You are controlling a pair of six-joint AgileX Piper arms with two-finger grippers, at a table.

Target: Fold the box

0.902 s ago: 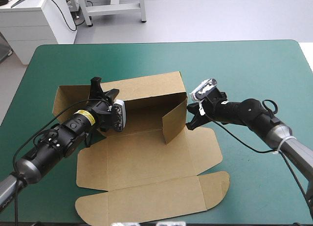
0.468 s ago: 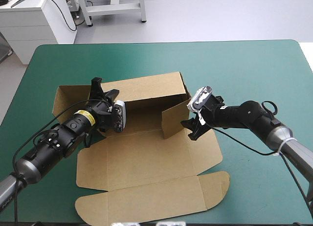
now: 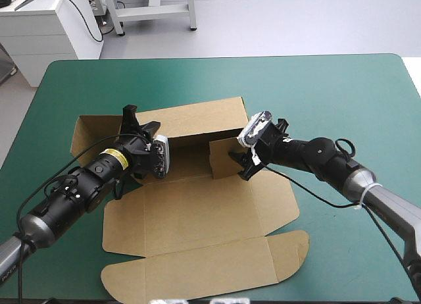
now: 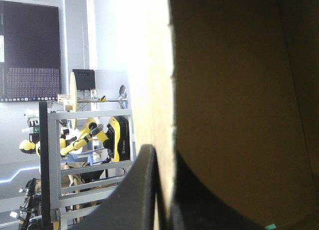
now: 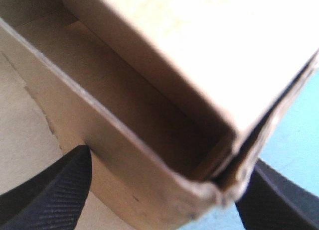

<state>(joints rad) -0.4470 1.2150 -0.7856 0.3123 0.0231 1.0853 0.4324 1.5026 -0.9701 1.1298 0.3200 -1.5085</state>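
The brown box (image 3: 197, 215) lies mid-table with its base and lid flat and its long back wall (image 3: 197, 118) raised. At that wall's left end my left gripper (image 3: 135, 127) is shut on the board; in the left wrist view the board (image 4: 239, 90) fills the space beside one black finger (image 4: 142, 190). My right gripper (image 3: 240, 164) stands open at the box's right end, against the upright side flap (image 3: 222, 158). In the right wrist view, the box corner (image 5: 199, 190) sits between the spread fingers (image 5: 55, 190).
The lid panel with rounded tabs (image 3: 197, 268) lies flat toward the near edge. A loose end flap (image 3: 82, 134) sticks out at the box's left. Bare teal-green cover (image 3: 342, 93) stretches to the right and beyond the box.
My right gripper has opened and moved left, swinging the right side flap inward until it stands across the box's end. The left gripper has kept its hold.
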